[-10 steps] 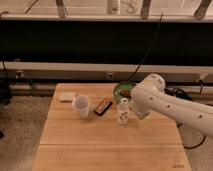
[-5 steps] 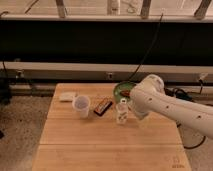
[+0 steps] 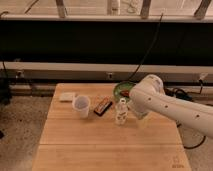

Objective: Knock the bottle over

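Since a second ago the white arm [image 3: 170,102] has barely shifted, and the bottle [image 3: 121,111] remains upright; the wooden table [image 3: 100,150] carries everything; the gripper [image 3: 136,114] sits just right of the bottle, seemingly touching it, its jaw state impossible to tell; behind the bottle lies a green bowl [image 3: 121,90]; left of it a dark snack bar [image 3: 102,106], a white cup [image 3: 81,105], then a pale sponge [image 3: 67,96].

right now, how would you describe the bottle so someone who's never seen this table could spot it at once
On the wooden table, look near the middle, just left of the white robot arm, whose gripper sits close beside it. The bottle stands upright there, small and clear. The white cup is wider and opaque, the dark packet lies flat, and the green bowl sits behind.
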Available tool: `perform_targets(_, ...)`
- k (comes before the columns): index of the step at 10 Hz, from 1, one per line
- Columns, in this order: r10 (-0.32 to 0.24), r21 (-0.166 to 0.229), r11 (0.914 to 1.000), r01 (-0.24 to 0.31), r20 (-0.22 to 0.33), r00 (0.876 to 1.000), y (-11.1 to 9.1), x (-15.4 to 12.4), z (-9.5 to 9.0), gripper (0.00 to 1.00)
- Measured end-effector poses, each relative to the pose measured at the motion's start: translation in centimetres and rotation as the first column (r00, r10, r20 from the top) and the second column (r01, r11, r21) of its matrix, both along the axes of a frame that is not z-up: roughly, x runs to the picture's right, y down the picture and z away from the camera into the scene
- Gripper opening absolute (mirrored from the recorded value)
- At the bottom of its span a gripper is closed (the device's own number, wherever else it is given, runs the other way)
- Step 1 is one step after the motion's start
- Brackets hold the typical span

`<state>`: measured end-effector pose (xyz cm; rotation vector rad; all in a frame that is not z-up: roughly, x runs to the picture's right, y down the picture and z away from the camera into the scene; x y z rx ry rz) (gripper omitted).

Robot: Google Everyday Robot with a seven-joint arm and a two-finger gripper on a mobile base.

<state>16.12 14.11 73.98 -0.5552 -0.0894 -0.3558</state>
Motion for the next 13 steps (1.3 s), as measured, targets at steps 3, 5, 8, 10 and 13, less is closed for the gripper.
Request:
perform_targets(3,-0.004,0.002,1.0,0.004,0.01,1.0,-1.5,-1.2,1.3,0.28)
perform_targets(5,-0.016,0.011,0.9998,0.016,0.028,0.999,-2.4,-2.6,1.6,0.06)
perform_targets(8,-0.041,0.027,0.9988,0.039,0.058,0.997,-3.2,-5.1,1.9,0.0)
perform_targets(10,-0.057,0.039,0.9977,0.054,0.079,0.995,-3.6,-6.7,1.9,0.0)
perform_targets(13,-0.073,0.054,0.9963,0.067,0.133,0.988,-4.2,-9.8,2.2,0.0)
